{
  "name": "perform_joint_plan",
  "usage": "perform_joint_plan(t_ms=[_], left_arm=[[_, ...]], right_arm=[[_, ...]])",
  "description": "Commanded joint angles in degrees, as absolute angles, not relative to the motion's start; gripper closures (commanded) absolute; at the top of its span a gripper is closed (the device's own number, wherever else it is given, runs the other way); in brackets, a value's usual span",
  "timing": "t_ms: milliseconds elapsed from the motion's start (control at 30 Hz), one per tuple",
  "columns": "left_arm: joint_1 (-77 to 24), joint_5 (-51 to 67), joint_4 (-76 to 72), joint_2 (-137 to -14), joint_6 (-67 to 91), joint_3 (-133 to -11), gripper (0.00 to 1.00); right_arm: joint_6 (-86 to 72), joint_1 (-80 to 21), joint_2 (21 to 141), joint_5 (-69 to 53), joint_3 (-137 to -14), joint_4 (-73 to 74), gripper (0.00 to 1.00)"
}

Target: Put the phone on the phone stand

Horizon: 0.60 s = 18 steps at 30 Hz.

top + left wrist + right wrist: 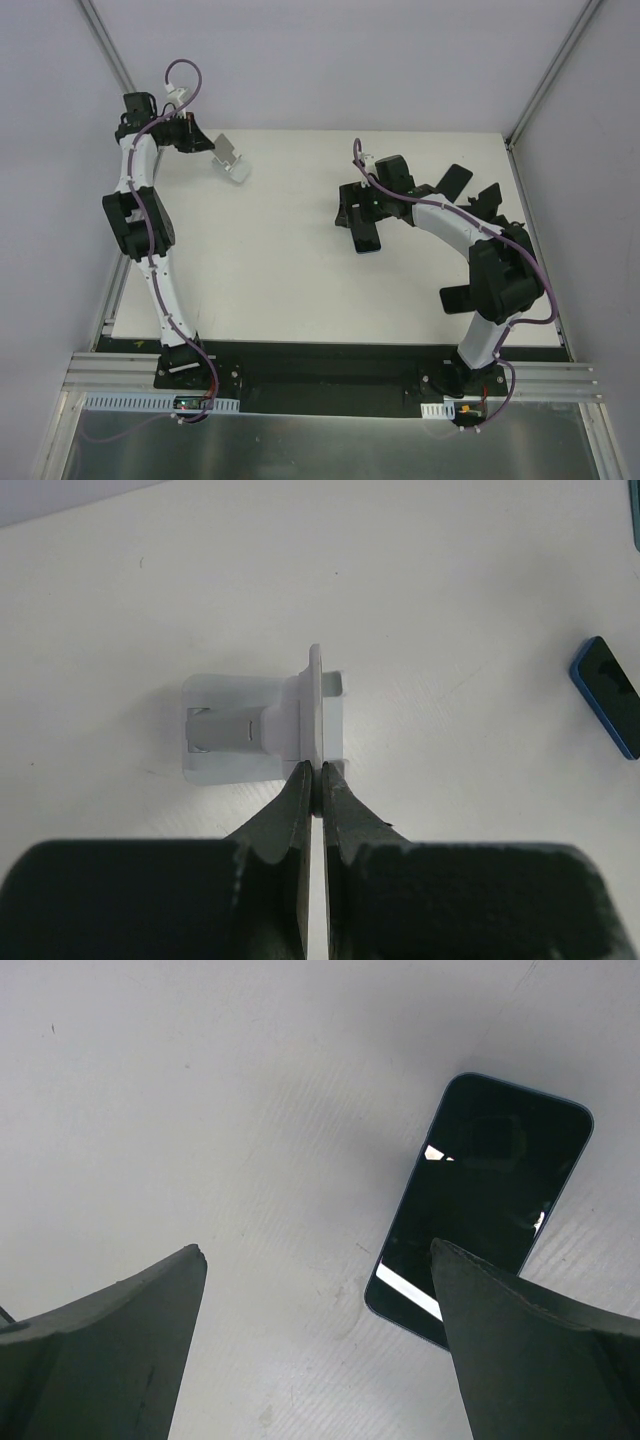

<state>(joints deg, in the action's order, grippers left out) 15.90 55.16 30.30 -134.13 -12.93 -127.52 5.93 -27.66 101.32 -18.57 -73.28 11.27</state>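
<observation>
Early days here: the left gripper (316,780) is pinched tight on the phone stand (262,728) plate edge, while the phone (478,1195) lies flat on the table (280,260), well apart from the stand, with the right gripper (316,1250) spread wide above it, so the pickup and placing are not yet done.

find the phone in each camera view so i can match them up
Top external: the phone lies flat on the table, right of centre.
Left wrist: the phone is at the right edge, blue rim showing.
Right wrist: the phone is upper right, dark screen up.
Shared landmark: the white table.
</observation>
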Motion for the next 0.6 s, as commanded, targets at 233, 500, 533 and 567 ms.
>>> perform_joint_plan(t_ms=[233,500,533,567], left_arm=[[13.0,52.7,31.3,-137.5,-16.3,-132.8,1.0],[12.7,45.6,30.9,-137.0,-14.9,-133.0,0.54],[12.7,45.5,30.6,-136.7,-14.5,-133.0,0.49],[12.7,45.2,30.3,-136.4,-13.5,-133.0,0.24]], right_arm=[[5.0,-27.5,101.3,-20.5,-75.0,9.8,0.04],[5.0,-27.6,101.3,-20.6,-75.0,9.8,0.04],[5.1,-27.5,101.3,-20.6,-75.0,9.8,0.04],[5.1,-27.6,101.3,-20.5,-74.9,9.9,0.04]])
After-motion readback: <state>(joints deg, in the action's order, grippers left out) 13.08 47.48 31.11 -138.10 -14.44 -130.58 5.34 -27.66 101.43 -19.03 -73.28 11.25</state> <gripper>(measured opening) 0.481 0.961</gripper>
